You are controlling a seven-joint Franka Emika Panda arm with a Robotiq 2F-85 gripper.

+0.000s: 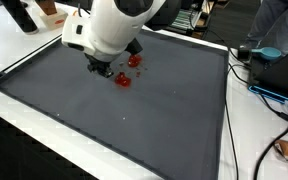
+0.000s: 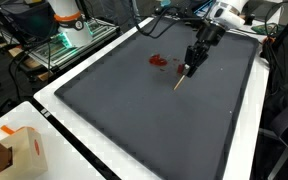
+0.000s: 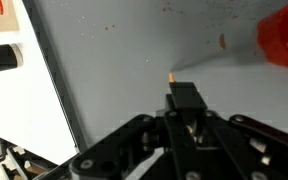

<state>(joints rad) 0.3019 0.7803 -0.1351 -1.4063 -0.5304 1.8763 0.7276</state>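
My gripper (image 2: 190, 68) hangs over a dark grey mat (image 2: 154, 120), its fingers shut on a thin pale stick (image 2: 180, 81) that points down at the mat. In the wrist view the dark fingertips (image 3: 184, 98) are pressed together and only the stick's orange tip (image 3: 172, 75) shows past them. Small red pieces (image 2: 159, 60) lie on the mat just beside the gripper; they also show as red pieces (image 1: 125, 80) below the arm and as a red blur (image 3: 284, 40) at the wrist view's upper right. The arm's white body hides most of the gripper (image 1: 104, 68) in an exterior view.
A white table edge (image 1: 44, 125) frames the mat. A cardboard box (image 2: 24, 150) sits at a near corner. Cables (image 1: 274, 95) and equipment lie beside the mat. A green-lit device (image 2: 69, 35) stands beyond the far edge.
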